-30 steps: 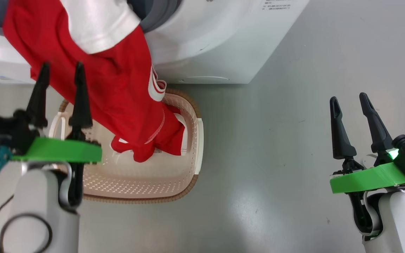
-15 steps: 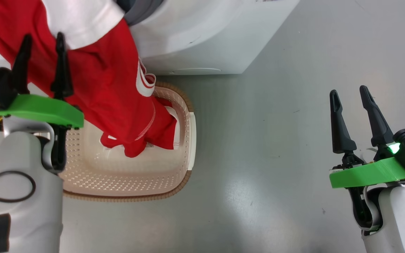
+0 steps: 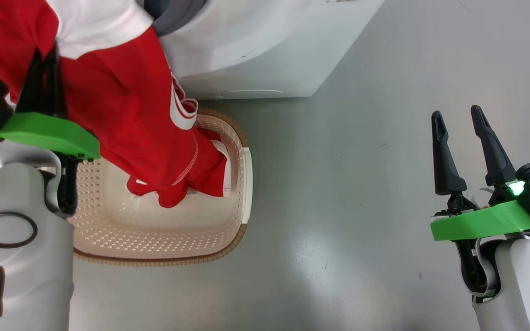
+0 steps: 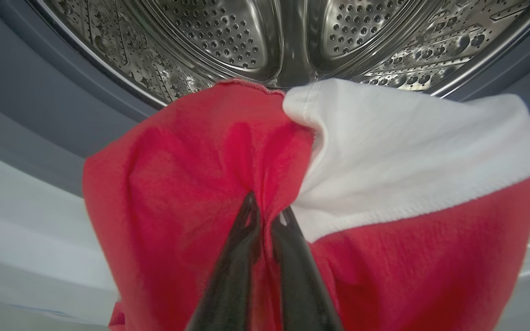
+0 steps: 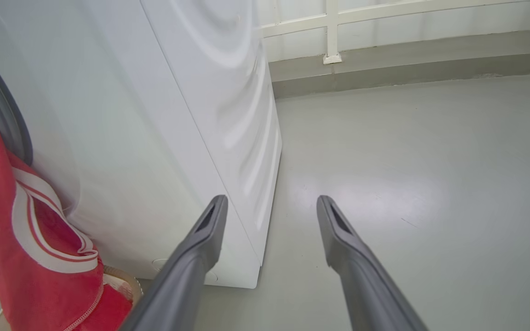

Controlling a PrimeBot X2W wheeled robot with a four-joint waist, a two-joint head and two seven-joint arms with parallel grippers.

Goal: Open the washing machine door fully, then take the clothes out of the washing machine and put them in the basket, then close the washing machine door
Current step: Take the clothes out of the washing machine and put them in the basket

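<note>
A red garment with white panels hangs out of the white washing machine, and its lower end lies in the cream basket on the floor below. My left gripper is shut on the garment's upper part. In the left wrist view the fingertips pinch a fold of red fabric just below the steel drum and grey gasket. My right gripper stands open over bare floor to the right, holding nothing. The door is out of view.
Grey floor stretches between the basket and my right arm. The right wrist view has the machine's white side, the hanging garment at the left, and a low white railing along the far wall.
My left gripper moved to the garment and shut on it; it was open before. The head camera shifted a little. The right arm has held still.
</note>
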